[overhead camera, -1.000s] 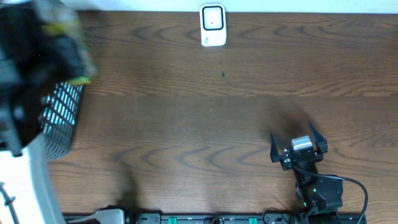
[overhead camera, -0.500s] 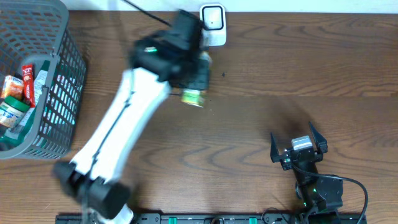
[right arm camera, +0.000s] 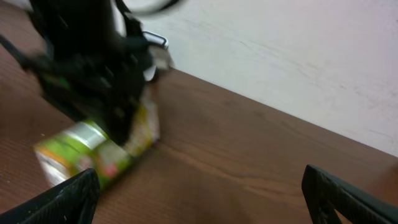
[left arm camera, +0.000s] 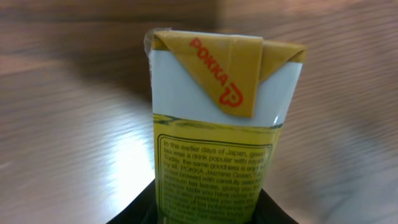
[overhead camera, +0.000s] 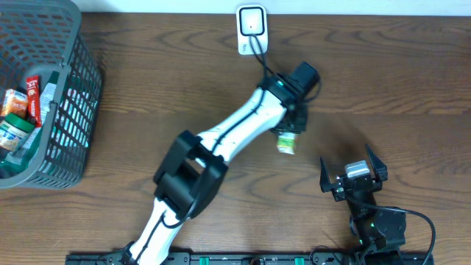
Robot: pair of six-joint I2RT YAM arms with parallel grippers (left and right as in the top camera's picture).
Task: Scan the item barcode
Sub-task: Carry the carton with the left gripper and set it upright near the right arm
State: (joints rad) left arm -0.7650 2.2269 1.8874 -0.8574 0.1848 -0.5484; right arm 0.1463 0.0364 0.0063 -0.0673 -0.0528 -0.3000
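The item is a yellow-green Pokka jasmine green tea carton. My left gripper is shut on it, low over the table right of centre, below and to the right of the white scanner at the back edge. In the left wrist view the carton stands between the black fingers, folded top away from the camera, no barcode showing. My right gripper sits open near the front right with nothing in it. The right wrist view shows the carton blurred, lying under the left gripper, ahead and to the left of my right gripper.
A grey mesh basket with several packaged goods stands at the far left. The left arm stretches diagonally across the middle of the table. A pale wall rises behind the table's back edge.
The left arm has swung from the basket at the left, past the scanner, to right of centre, carrying the carton. The right arm has stayed still.
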